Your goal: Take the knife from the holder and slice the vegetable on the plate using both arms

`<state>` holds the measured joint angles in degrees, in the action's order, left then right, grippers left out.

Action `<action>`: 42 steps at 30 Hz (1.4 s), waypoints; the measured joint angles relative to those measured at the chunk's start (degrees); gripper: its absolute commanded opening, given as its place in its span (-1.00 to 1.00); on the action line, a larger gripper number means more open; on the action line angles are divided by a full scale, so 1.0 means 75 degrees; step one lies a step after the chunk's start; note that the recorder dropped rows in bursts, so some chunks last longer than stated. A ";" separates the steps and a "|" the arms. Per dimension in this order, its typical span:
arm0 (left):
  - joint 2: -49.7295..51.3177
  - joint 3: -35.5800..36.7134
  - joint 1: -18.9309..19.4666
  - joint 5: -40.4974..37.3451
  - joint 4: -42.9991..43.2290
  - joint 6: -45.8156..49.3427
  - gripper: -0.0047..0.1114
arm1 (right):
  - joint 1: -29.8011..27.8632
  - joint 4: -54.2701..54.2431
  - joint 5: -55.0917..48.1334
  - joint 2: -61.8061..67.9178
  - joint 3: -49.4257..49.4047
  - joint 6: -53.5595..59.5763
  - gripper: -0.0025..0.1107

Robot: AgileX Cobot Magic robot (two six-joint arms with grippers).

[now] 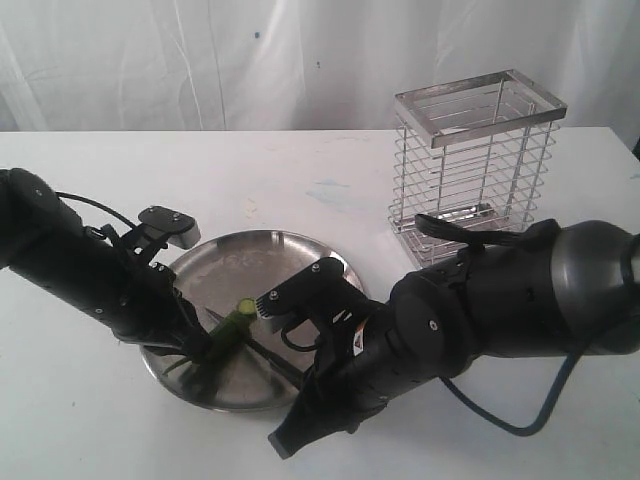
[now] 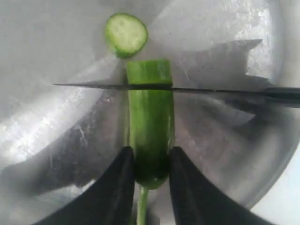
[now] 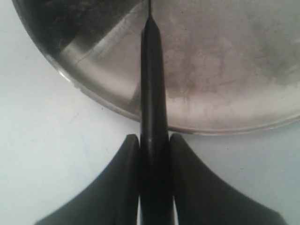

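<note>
Left wrist view: the slim black knife [image 2: 220,90] runs its handle off the frame edge, and the glossy green chili pepper [image 2: 150,122] loses its thin stem [image 2: 142,208] past another edge. Right wrist view: the blade is cut off at the frame edge. Exterior view, lower right: the bulky black right arm [image 1: 480,310] covers most of that knife and the foot of the tall silver wire holder [image 1: 470,150].

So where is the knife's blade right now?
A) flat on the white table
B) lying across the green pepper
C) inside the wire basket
B: in the left wrist view the thin blade of the knife crosses the vegetable on the plate, with a round slice beyond it.
</note>
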<state>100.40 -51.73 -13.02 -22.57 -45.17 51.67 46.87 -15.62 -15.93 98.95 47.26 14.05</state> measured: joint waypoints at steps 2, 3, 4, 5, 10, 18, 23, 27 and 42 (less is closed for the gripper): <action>0.0028 0.0000 0.0000 0.0015 -0.0014 -0.0013 -0.36 | 0.0000 0.0014 0.0000 0.0000 0.0000 0.0000 -0.96; 0.0067 0.0000 0.0000 0.0015 -0.0019 -0.0013 -0.36 | 0.0000 0.0014 -0.0015 0.0000 0.0000 0.0000 -0.96; 0.0103 0.0000 0.0000 0.0015 -0.0041 -0.0013 -0.36 | 0.0000 0.0014 -0.0015 0.0000 0.0000 0.0000 -0.96; 0.0140 0.0000 0.0000 0.0001 -0.0073 -0.0013 -0.36 | 0.0000 0.0014 -0.0034 0.0000 0.0000 0.0000 -0.96; 0.0272 0.0000 0.0000 -0.0011 -0.0437 -0.0013 -0.36 | 0.0000 0.0076 -0.0258 0.0000 0.0000 -0.0046 -0.96; 0.0315 -0.0016 0.0000 -0.0011 -0.0530 -0.0013 -0.36 | -0.0031 0.0764 -0.0982 0.0000 0.0235 -0.0407 -0.96; 0.0315 -0.0016 0.0000 0.0002 -0.0567 -0.0013 -0.36 | -0.0031 0.1402 -0.1697 0.0000 0.0585 -0.0786 -0.96; 0.0319 -0.0016 0.0000 0.0017 -0.0587 -0.0013 -0.36 | -0.0031 0.1642 -0.2126 0.0000 0.0830 -0.0833 -0.96; 0.0332 -0.0016 0.0000 0.0031 -0.0627 -0.0013 -0.36 | -0.0031 0.2306 -0.3570 0.0077 0.1583 -0.0861 -0.96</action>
<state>102.90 -51.85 -13.02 -22.34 -49.87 51.57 46.64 1.67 -42.70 99.52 59.13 7.59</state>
